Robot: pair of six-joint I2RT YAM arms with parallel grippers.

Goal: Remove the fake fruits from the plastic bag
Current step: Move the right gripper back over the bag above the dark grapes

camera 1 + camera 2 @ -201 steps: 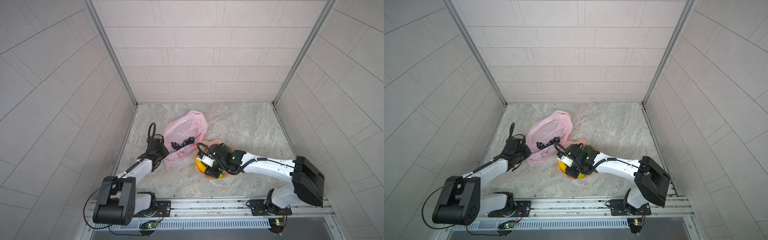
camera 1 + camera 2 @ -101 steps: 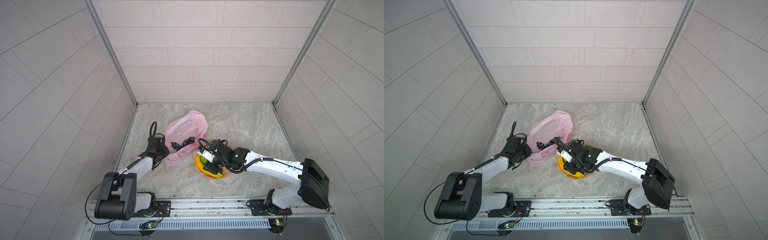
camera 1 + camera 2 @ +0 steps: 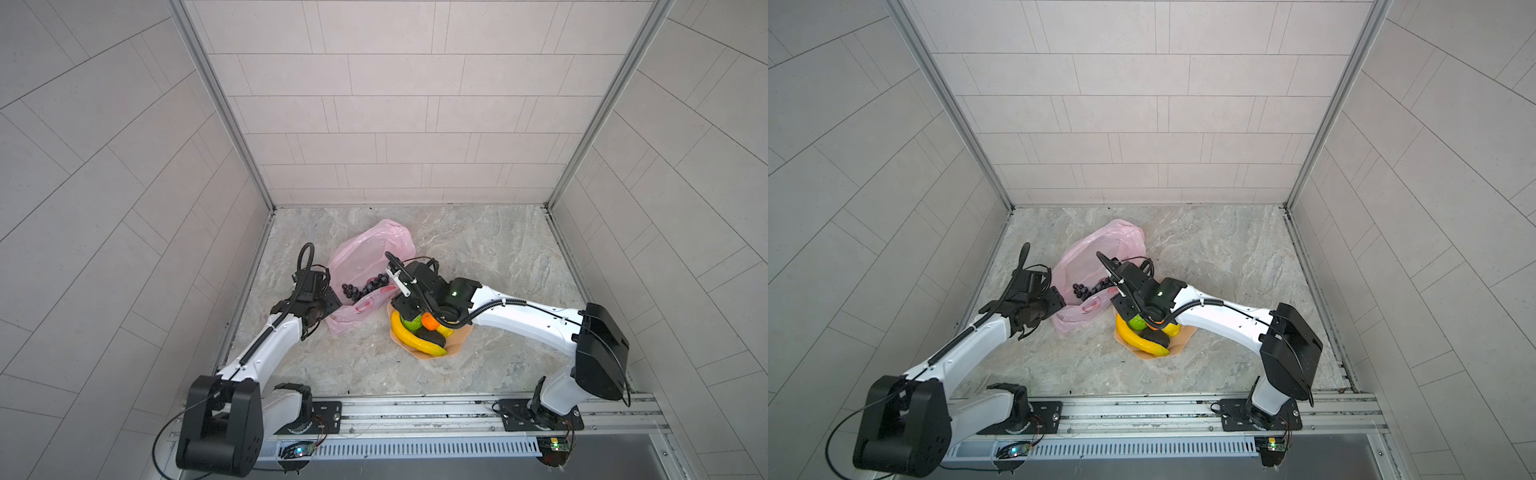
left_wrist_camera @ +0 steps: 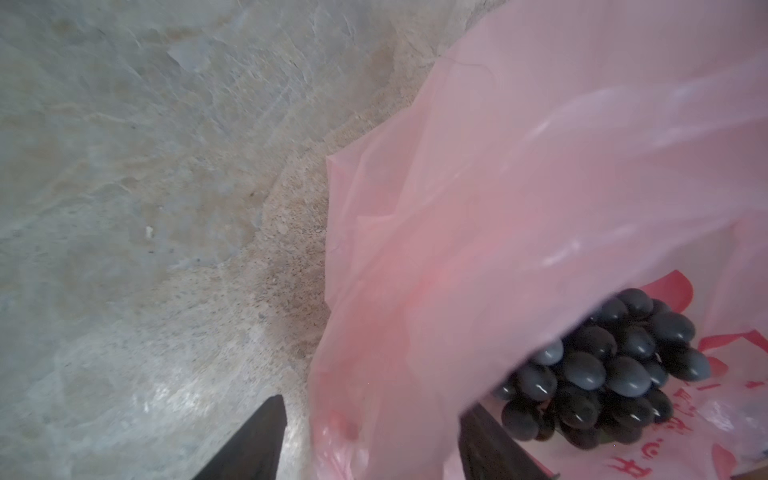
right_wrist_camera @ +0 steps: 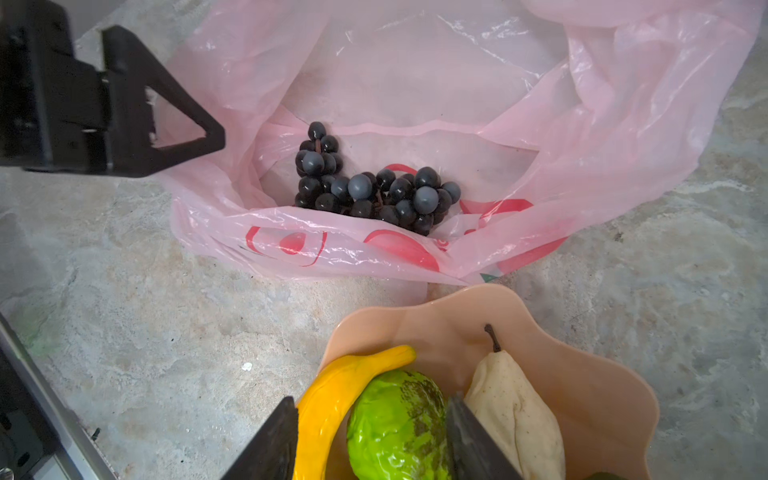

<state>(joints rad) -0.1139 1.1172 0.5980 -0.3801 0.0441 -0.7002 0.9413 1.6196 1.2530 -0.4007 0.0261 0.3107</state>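
A peach scalloped bowl (image 5: pixel 582 374) sits on the marbled tabletop (image 3: pixel 478 249) (pale tiled walls (image 3: pixel 395 124) around it).

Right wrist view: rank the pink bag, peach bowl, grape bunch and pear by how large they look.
1. plastic bag
2. peach bowl, partly cut off by the frame
3. grape bunch and pear look alike; the pear sits nearer the camera and is cut off, so unranked.

three walls (image 3: pixel 395 124) of pale grey rectangular tiles; metal corner posts (image 3: pixel 222 104); marbled grey-beige counter (image 3: pixel 498 257); aluminium rail (image 3: pixel 415 411) along front edge; even, diffuse light throughout
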